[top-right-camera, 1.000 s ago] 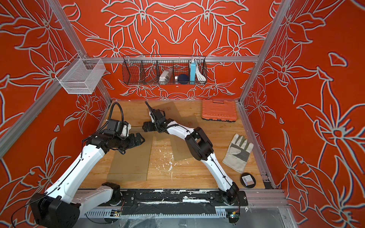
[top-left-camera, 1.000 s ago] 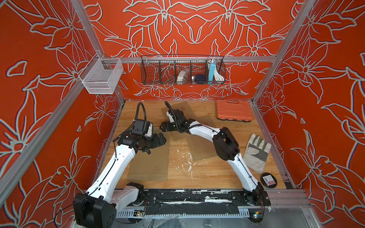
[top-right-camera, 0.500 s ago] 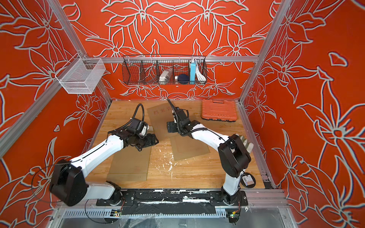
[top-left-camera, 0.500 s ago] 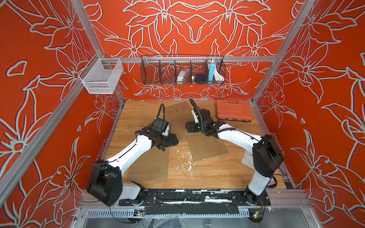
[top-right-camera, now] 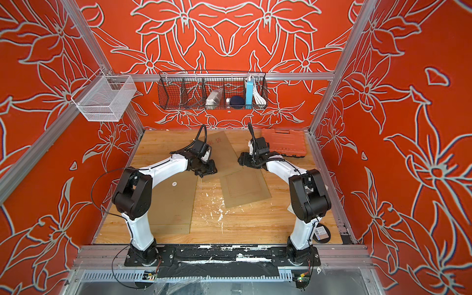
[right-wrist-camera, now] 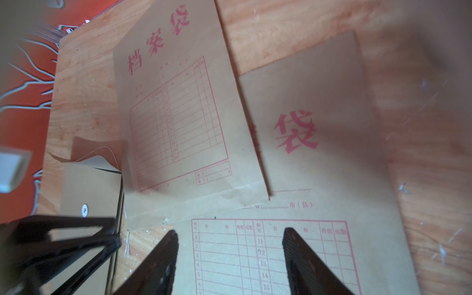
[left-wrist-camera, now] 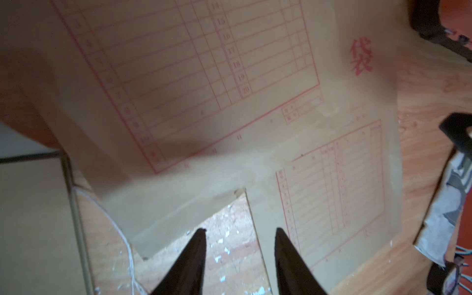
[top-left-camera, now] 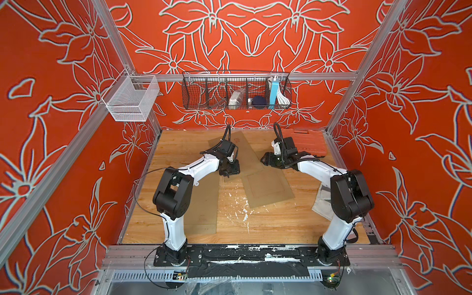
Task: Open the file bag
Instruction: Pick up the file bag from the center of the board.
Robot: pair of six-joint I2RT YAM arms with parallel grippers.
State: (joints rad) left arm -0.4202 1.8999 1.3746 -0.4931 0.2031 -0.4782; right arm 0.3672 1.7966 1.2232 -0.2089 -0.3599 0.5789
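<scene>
1. Three brown paper file bags lie flat on the wooden table (top-left-camera: pixel 268 224). The back file bag (top-left-camera: pixel 245 150) sits toward the rear wall and the middle file bag (top-left-camera: pixel 268 189) is angled at the centre. The left file bag (top-left-camera: pixel 204 204) is on the near left, partly under the left arm.
2. The right wrist view shows the overlap: the back file bag (right-wrist-camera: pixel 178 115) has its near corner on top of the middle file bag (right-wrist-camera: pixel 319 178). Both are printed side up, with red characters and ruled grids.
3. The left file bag (right-wrist-camera: pixel 89 184) shows its white closure button (right-wrist-camera: pixel 84 210), and a thin string (left-wrist-camera: pixel 127 245) trails off beside it.
4. The left gripper (top-left-camera: pixel 231 170) is low over the spot where the bags meet. In the wrist view the left gripper (left-wrist-camera: pixel 240 233) has its jaws parted with nothing between them, over bare, paint-flecked wood between the bag edges.
5. The right gripper (top-left-camera: pixel 265 160) reaches in from the other side. In its wrist view the right gripper (right-wrist-camera: pixel 229 232) is spread wide and empty above the middle bag's grid. Whether it touches the paper, I cannot tell.
6. An orange case (top-left-camera: pixel 309 143) sits at the back right, and a work glove (top-left-camera: pixel 321 201) lies behind the right arm.
</scene>
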